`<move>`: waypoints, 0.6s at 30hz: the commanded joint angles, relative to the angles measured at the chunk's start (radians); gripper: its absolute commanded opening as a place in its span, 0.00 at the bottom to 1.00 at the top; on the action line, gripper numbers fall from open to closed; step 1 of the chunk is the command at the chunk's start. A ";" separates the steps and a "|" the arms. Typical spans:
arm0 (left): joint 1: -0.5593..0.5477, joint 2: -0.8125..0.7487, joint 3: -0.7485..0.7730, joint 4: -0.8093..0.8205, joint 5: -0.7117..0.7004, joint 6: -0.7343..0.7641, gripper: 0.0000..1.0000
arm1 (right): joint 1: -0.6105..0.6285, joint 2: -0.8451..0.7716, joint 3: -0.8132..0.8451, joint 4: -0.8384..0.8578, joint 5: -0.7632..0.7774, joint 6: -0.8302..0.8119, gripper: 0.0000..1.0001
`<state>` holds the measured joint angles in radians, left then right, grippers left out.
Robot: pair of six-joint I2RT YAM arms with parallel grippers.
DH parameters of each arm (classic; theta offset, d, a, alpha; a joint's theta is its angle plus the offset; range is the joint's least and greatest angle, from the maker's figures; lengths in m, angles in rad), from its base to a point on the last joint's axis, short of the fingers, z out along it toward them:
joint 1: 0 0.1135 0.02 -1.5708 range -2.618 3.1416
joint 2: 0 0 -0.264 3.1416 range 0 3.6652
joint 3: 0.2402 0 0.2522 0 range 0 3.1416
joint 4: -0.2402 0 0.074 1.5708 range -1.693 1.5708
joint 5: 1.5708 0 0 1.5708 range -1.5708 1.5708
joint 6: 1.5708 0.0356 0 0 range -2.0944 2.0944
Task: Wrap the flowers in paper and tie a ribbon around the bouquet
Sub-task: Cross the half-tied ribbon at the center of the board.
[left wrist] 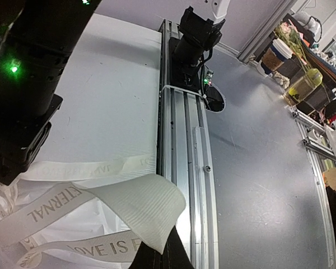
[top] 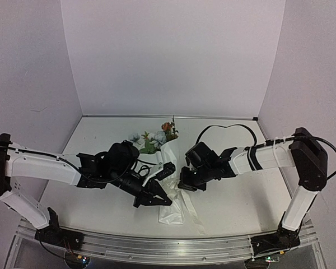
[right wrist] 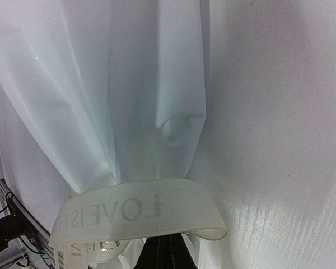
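**A:** What is the left gripper [left wrist: 163, 249] doing?

**B:** Its jaws are clamped together on a folded piece of the ribbon [left wrist: 137, 204]. The cream band with grey lettering fans out from the fingertips and runs off left, lying on the paper [left wrist: 95, 227].

**A:** And the other one?

**B:** The right gripper [right wrist: 162, 249] is closed as well, pinching a loop of the ribbon. The words "LOVE IS" show across the loop. Just beyond the loop the paper is gathered into long soft folds.

**A:** Where do the two arms meet?

**B:** In the overhead view they come in from opposite sides, and their fingertips are near each other at the lower part of the wrapped bundle. The bundle lies around the middle of the table [top: 241, 202].

**A:** Where are the flowers [top: 154, 137]?

**B:** They stick out of the far end of the paper. The pale blue-white blooms and green leaves are to the left, and one rust-orange bloom is just to the right. The near end of the paper flares out crumpled towards the metal rail [left wrist: 182, 140] at the table's front edge.

**A:** Does the ribbon go all the way round the bundle?

**B:** I cannot tell. The arms hide that part from above.
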<state>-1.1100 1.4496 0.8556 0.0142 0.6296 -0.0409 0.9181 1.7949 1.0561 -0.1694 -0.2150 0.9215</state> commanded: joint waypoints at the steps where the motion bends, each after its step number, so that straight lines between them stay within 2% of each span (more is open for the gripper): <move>1: -0.017 0.046 0.109 -0.053 -0.046 0.091 0.00 | -0.014 -0.006 -0.022 0.057 -0.006 0.030 0.00; 7: -0.017 0.046 0.142 -0.038 -0.115 0.112 0.00 | -0.015 -0.073 -0.061 0.060 -0.047 0.029 0.00; 18: -0.023 0.141 0.232 -0.044 -0.023 0.168 0.00 | -0.018 -0.030 -0.027 0.072 -0.051 0.014 0.00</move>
<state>-1.1262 1.5682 1.0161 -0.0269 0.5602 0.0806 0.9039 1.7687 0.9966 -0.1208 -0.2644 0.9443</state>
